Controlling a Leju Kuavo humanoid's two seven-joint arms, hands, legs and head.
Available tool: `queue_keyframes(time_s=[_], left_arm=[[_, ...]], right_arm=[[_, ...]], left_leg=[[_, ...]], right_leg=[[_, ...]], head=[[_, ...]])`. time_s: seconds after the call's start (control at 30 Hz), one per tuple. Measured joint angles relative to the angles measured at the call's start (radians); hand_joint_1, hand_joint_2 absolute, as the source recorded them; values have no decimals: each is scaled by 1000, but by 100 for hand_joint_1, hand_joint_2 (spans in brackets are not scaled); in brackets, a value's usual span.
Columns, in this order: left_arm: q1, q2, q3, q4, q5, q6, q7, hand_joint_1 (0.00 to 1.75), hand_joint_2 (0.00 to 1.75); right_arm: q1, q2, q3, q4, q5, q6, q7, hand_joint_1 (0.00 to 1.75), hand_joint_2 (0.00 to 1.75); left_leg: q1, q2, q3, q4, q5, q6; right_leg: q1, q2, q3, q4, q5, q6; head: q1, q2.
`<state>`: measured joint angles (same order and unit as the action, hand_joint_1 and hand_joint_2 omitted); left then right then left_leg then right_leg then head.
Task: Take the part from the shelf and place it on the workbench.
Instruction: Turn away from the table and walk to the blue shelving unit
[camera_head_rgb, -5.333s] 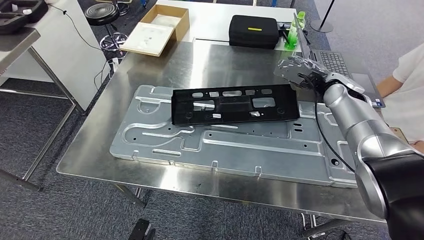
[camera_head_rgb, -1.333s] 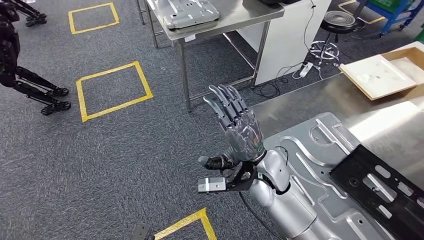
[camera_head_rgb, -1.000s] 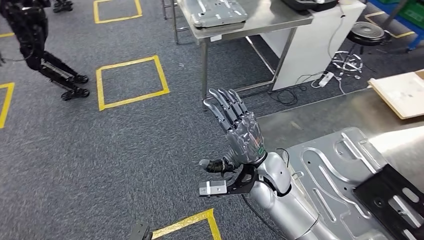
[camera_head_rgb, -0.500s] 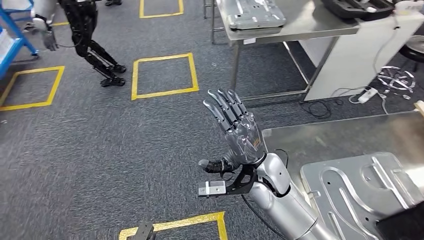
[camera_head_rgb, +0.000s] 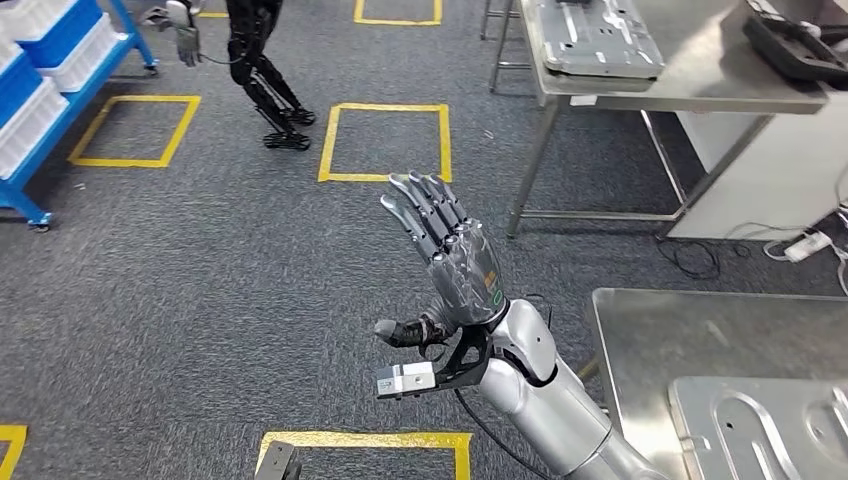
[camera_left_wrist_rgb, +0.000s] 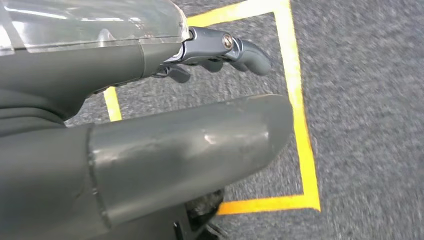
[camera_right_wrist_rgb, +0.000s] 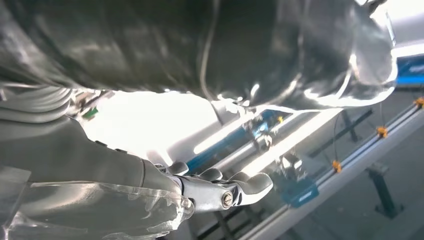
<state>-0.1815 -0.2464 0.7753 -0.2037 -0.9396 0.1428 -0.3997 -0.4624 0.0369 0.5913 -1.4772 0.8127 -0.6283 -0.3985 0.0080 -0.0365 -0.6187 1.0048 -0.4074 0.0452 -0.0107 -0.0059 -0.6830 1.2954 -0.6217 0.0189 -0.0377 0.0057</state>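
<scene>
My right hand (camera_head_rgb: 450, 260) is raised in the middle of the head view, palm away, fingers stretched and spread, holding nothing. In the right wrist view its fingers (camera_right_wrist_rgb: 235, 187) stick out straight against bright ceiling lights. My left hand (camera_left_wrist_rgb: 165, 150) hangs over grey carpet, thumb and fingers (camera_left_wrist_rgb: 240, 47) apart with nothing between them. A corner of the steel workbench (camera_head_rgb: 640, 330) lies at the lower right, with the edge of a stamped silver plate (camera_head_rgb: 760, 430) on it. A blue shelf (camera_head_rgb: 45, 95) with white bins stands at the far upper left.
A second steel table (camera_head_rgb: 700, 90) stands at the upper right, carrying a grey metal panel (camera_head_rgb: 595, 35) and a black case (camera_head_rgb: 800, 45). Another robot's dark legs (camera_head_rgb: 265, 75) stand near the shelf. Yellow tape squares (camera_head_rgb: 385, 140) mark the carpet. Cables (camera_head_rgb: 800, 245) trail at the right.
The whole picture has swung left: the workbench and silver plate have slid off to the right, and the blue shelf has come in. My right hand stays raised and spread.
</scene>
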Motion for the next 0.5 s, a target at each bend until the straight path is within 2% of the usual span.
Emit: queue_keyframes(time_s=[0.03, 0.07, 0.1, 0.13, 0.17, 0.2, 0.23, 0.27, 0.3, 0.37, 0.4, 0.43, 0.47, 0.5], left_arm=[[2, 0, 2, 0, 3, 0, 1, 0, 0], [3, 0, 4, 0, 6, 0, 2, 0, 0], [4, 0, 5, 0, 7, 0, 4, 0, 0], [3, 0, 7, 0, 7, -1, 6, 0, 0], [2, -1, 8, 0, 8, -1, 7, 0, 0], [2, -1, 9, 0, 8, -1, 9, 0, 0], [3, -2, 9, 0, 8, 0, 11, 0, 0], [4, -1, 10, 0, 8, 1, 12, 0, 0], [6, -1, 12, 0, 7, 3, 14, 0, 0], [6, -1, 14, 0, 5, 11, 18, 0, 0], [4, -1, 14, 0, 4, 14, 20, 0, 0], [3, -2, 14, 0, 2, 18, 21, 0, 0], [2, -2, 14, 0, 0, 22, 23, 0, 0], [3, -2, 14, 0, -2, 27, 25, 0, 0]], right_arm=[[0, 0, 2, 4, 0, 0, -2, 0, 0], [0, 0, 4, 7, 0, -2, -4, 0, 0], [-1, 0, 5, 8, 0, -4, -5, 0, 0], [0, 0, 5, 9, -1, -7, -6, 0, 0], [0, 0, 5, 9, -3, -11, -7, 0, 0], [0, 0, 5, 9, -4, -15, -8, 0, 0], [0, 1, 5, 9, -5, -18, -8, 0, 0], [1, 2, 5, 9, -5, -21, -9, 0, 0], [1, 4, 6, 8, -5, -25, -9, 0, 0], [5, 8, 6, 7, -5, -36, -11, 0, 0], [8, 9, 6, 6, -5, -43, -13, 0, 0], [14, 10, 6, 5, -5, -50, -14, 0, 0], [20, 10, 6, 5, -5, -54, -17, 0, 0], [27, 10, 6, 4, -4, -58, -20, 0, 0]], left_leg=[[0, -14, 0, 2, 0, 0], [0, -29, 0, 5, -1, -1], [1, -43, 0, 8, -2, -3], [0, -55, -2, 12, -4, -7], [0, -66, -6, 15, -4, -12], [2, -76, -10, 17, -4, -19], [3, -86, -13, 16, -2, -27], [5, -95, -16, 13, 1, -34], [5, -91, -17, 15, -1, -40], [2, -46, -37, 60, -29, -47], [2, -14, -60, 112, -58, -49], [3, 8, -92, 178, -91, -52], [5, 19, -122, 241, -117, -55], [6, 25, -141, 282, -128, -58]], right_leg=[[-1, 2, -2, -7, 21, -1], [-1, 7, 13, -51, 58, -3], [-3, 24, 41, -120, 99, -6], [-5, 48, 68, -186, 129, -9], [-6, 69, 87, -232, 145, -11], [-5, 85, 97, -257, 149, -13], [-4, 87, 99, -262, 147, -15], [-4, 77, 101, -265, 149, -19], [-5, 66, 105, -271, 152, -24], [-7, 40, 114, -283, 157, -37], [-6, 25, 117, -286, 157, -42], [-3, 10, 118, -286, 156, -45], [-1, -5, 118, -286, 155, -47], [1, -20, 119, -285, 153, -48]], head=[[0, 0], [0, 0], [0, 0], [0, 0], [0, 0], [0, 0], [0, 0], [0, 0], [0, 0], [-1, 0], [-2, 0], [-2, 0], [-2, 0], [-2, 0]])
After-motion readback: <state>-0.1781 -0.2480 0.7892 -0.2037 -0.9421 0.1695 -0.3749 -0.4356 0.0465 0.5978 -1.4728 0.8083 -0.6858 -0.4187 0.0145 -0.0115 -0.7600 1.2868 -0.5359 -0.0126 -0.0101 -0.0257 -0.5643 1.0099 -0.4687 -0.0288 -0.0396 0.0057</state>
